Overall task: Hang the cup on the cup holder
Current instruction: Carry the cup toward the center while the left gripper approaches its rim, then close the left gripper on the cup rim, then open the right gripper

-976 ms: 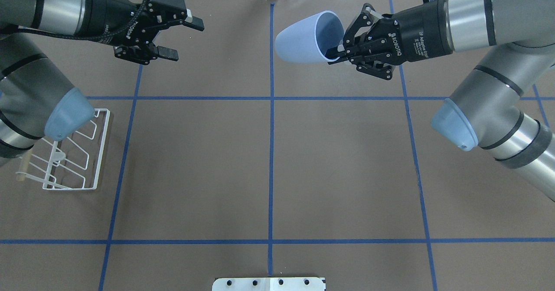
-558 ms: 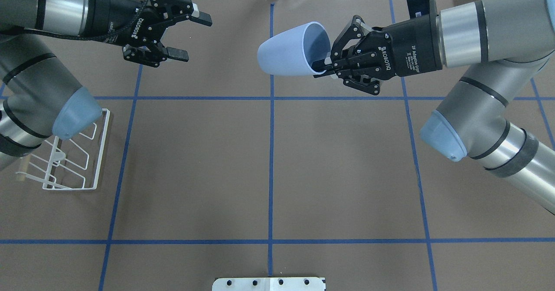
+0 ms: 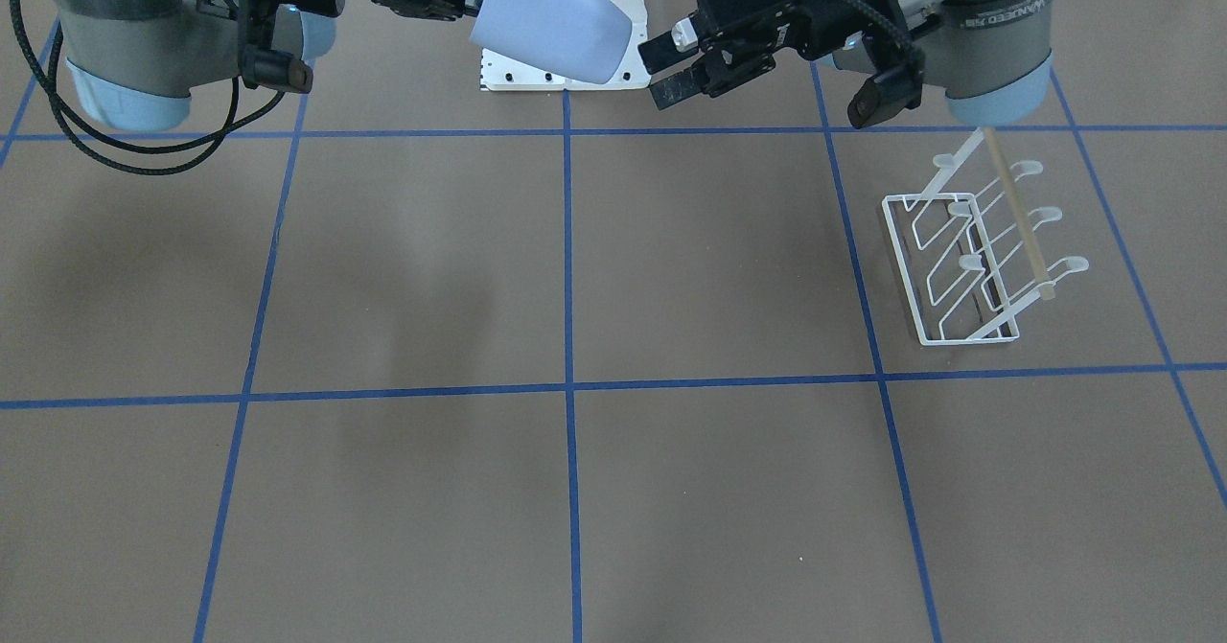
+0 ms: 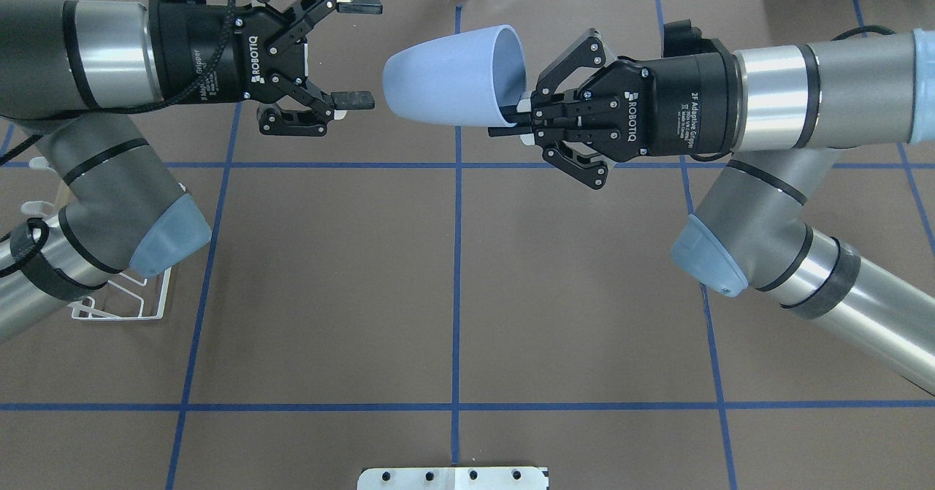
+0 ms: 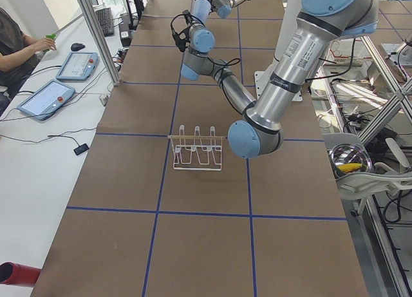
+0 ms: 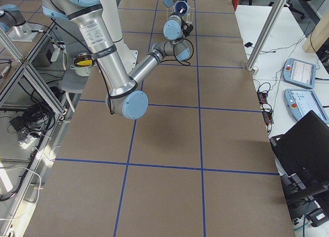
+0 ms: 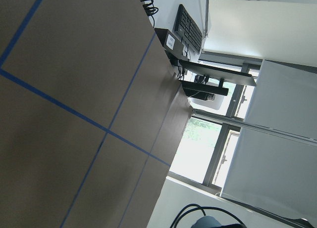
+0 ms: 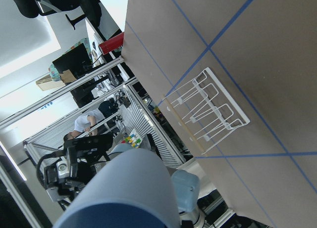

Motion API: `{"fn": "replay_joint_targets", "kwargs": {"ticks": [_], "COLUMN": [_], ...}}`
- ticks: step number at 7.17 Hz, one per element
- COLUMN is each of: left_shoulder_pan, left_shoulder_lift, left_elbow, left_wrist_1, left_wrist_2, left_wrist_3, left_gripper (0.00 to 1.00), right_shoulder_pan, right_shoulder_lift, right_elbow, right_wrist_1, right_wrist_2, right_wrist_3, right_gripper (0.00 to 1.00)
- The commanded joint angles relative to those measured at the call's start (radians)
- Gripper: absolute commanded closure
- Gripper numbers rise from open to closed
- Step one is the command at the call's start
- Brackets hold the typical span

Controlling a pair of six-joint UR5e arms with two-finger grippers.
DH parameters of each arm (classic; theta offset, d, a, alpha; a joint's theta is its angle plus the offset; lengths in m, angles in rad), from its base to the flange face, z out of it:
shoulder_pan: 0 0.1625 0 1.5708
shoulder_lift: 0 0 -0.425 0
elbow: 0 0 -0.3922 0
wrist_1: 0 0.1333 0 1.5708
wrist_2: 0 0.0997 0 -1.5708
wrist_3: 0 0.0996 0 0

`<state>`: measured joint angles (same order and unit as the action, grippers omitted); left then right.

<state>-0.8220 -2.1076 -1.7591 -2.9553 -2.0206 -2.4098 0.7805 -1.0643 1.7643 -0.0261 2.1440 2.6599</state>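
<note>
The light blue cup (image 4: 449,77) lies on its side in the air over the table's far middle, base pointing left. My right gripper (image 4: 513,116) is shut on its rim, one finger inside. In the front view the cup (image 3: 546,20) hangs before the pedestal, and it fills the bottom of the right wrist view (image 8: 129,193). My left gripper (image 4: 361,50) is open just left of the cup's base, apart from it; it also shows in the front view (image 3: 668,70). The white wire cup holder (image 3: 963,260) stands empty at the table's left, mostly hidden overhead (image 4: 124,309) by my left arm.
The white robot pedestal base (image 4: 453,477) sits at the near edge. Blue tape lines grid the brown table (image 4: 453,271). The cup holder also shows in the left exterior view (image 5: 198,149) and the right wrist view (image 8: 208,112). An operator sits beyond the table's far side.
My right gripper has carried the cup left toward the centre line. My left gripper has moved right to meet it and turned level. My left elbow now covers most of the holder.
</note>
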Motion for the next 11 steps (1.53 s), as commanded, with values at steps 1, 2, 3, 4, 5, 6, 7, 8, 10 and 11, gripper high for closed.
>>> {"fn": "replay_joint_targets", "kwargs": {"ticks": [1,2,3,4,5,6,7,8,10,11], "left_shoulder_pan": [0.012,0.017,0.03,0.047,0.053,0.067,0.079,0.101,0.109,0.11], "left_shoulder_lift": [-0.002,-0.005,-0.003,-0.003,-0.003,-0.003,-0.003,-0.002,-0.002,0.001], "left_elbow": [-0.006,-0.011,-0.013,-0.013,-0.02,-0.026,-0.042,-0.051,-0.06,-0.059], "left_wrist_1": [-0.039,-0.059,-0.077,-0.079,-0.079,-0.08,-0.08,-0.08,-0.082,-0.114], "left_wrist_2": [0.008,0.007,0.006,0.005,0.003,0.002,0.003,0.003,0.003,0.005], "left_wrist_3": [-0.06,-0.102,-0.121,-0.121,-0.126,-0.127,-0.129,-0.129,-0.158,-0.16], "left_gripper": [0.02,0.03,0.03,0.03,0.03,0.03,0.03,0.03,0.03,0.04], "right_shoulder_pan": [-0.007,-0.009,-0.01,-0.01,-0.013,-0.017,-0.02,-0.024,-0.038,-0.04], "right_shoulder_lift": [0.023,0.03,0.029,0.03,0.03,0.032,0.033,0.033,0.036,0.035], "right_elbow": [-0.075,-0.084,-0.092,-0.097,-0.104,-0.108,-0.117,-0.117,-0.118,-0.118], "right_wrist_1": [0.162,0.204,0.218,0.218,0.241,0.255,0.255,0.255,0.27,0.309], "right_wrist_2": [-0.012,-0.007,0.025,0.036,0.036,0.036,0.037,0.036,0.037,0.037], "right_wrist_3": [0.045,0.023,-0.103,-0.176,-0.214,-0.224,-0.271,-0.279,-0.305,-0.304], "right_gripper": [1.0,1.0,1.0,1.0,1.0,1.0,1.0,1.0,1.0,1.0]}}
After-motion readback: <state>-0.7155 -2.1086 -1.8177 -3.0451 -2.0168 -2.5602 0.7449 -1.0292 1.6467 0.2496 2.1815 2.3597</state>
